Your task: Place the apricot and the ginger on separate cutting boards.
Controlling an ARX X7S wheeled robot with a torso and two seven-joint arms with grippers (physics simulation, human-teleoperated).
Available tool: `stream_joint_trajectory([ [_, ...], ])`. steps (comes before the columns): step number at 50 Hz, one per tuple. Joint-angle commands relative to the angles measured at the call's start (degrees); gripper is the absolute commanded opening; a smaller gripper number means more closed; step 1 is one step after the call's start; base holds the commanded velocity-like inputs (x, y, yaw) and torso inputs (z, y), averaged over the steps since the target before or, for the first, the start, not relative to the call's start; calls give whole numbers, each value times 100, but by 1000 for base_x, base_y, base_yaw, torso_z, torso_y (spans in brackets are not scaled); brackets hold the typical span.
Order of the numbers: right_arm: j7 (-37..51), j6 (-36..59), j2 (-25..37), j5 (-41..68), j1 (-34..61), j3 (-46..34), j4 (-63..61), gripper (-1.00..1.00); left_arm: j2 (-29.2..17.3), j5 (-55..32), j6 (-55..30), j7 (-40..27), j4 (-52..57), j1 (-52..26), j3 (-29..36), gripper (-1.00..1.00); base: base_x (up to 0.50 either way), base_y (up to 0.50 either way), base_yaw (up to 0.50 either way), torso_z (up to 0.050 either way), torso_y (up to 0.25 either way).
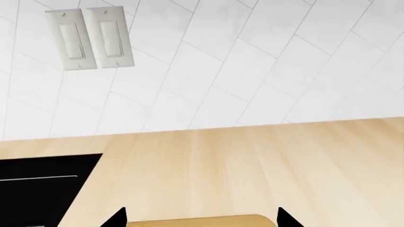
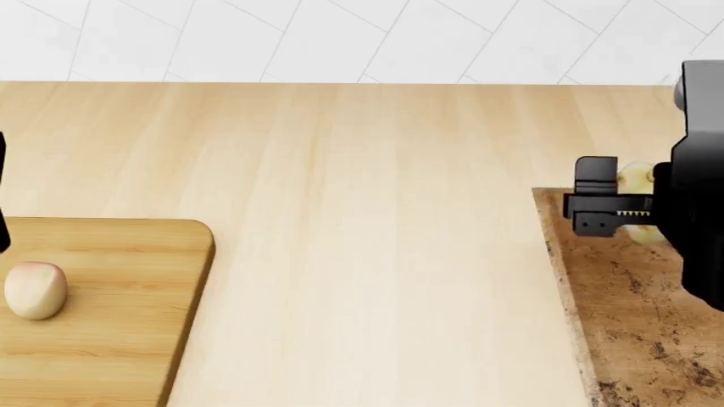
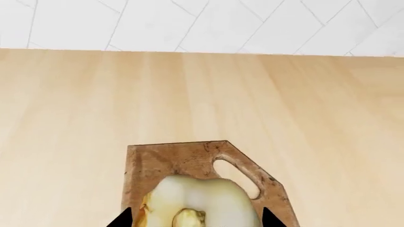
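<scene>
Head view: apricot [image 2: 36, 290] upright on light board [image 2: 125, 280] | right gripper [image 3: 192, 218] seemingly pinching ginger [image 3: 202, 201] | left gripper [image 1: 200, 218] spread

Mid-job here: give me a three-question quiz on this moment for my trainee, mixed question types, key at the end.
1. True or false: the apricot lies on the light wood cutting board.
2. The ginger is over which board?
A. light wood board
B. brown speckled board
C. bare counter
3. Fill in: on the wall above the counter, the left wrist view shows two ____.

Key:
1. True.
2. B; the ginger sits between the right gripper fingertips, above the board with the handle slot.
3. Light switches.
</scene>
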Motion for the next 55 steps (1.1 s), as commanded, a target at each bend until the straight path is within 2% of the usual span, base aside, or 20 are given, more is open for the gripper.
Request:
stream_joint_trajectory([
  [1, 147, -512, -164, -333, -361, 352, 235, -100, 29, -80, -8, 216, 116, 116, -166, 100, 0, 0, 0, 0, 0],
  [2, 353, -153, -227, -224, -130, 416, 142, -100, 26, -93, -20, 209, 115, 100, -165, 100, 0, 0, 0, 0, 0],
  [16, 862, 111, -267, -14, -253, 839, 182, -100, -38, -129, 48, 176, 210, 248, -187, 100, 0, 0, 0, 0, 0],
  [17, 466, -26, 593, 406, -1113, 1338, -678, -100, -37, -121, 53, 174, 213, 256, -187, 100, 0, 0, 0, 0, 0],
  [18, 154, -276, 1164, 578, -1972, 1644, -1111, -100, -59, -112, 64, 195, 220, 286, -195, 100, 0, 0, 0, 0, 0],
  [19, 122, -320, 1219, 626, -2518, 1712, -1201, -100, -54, -108, 61, 202, 212, 283, -192, 100, 0, 0, 0, 0, 0],
  [31, -118, -732, 1071, 459, -3042, 1517, -1166, -100, -52, -83, 97, 194, 233, 356, -186, 100, 0, 0, 0, 0, 0],
  [46, -41, -602, 1188, 539, -2940, 1571, -1353, -100, -3, -54, 75, 196, 206, 317, -155, 100, -1, 0, -1, 0, 0],
  [47, -26, -574, 1193, 568, -2929, 1590, -1384, 100, -21, -66, 69, 210, 203, 308, -164, 100, 0, 0, 0, 0, 0],
  [55, 140, -453, 1259, 716, -2787, 1740, -1691, 100, 65, -48, 27, 182, 172, 247, -106, 100, 0, 0, 0, 0, 0],
])
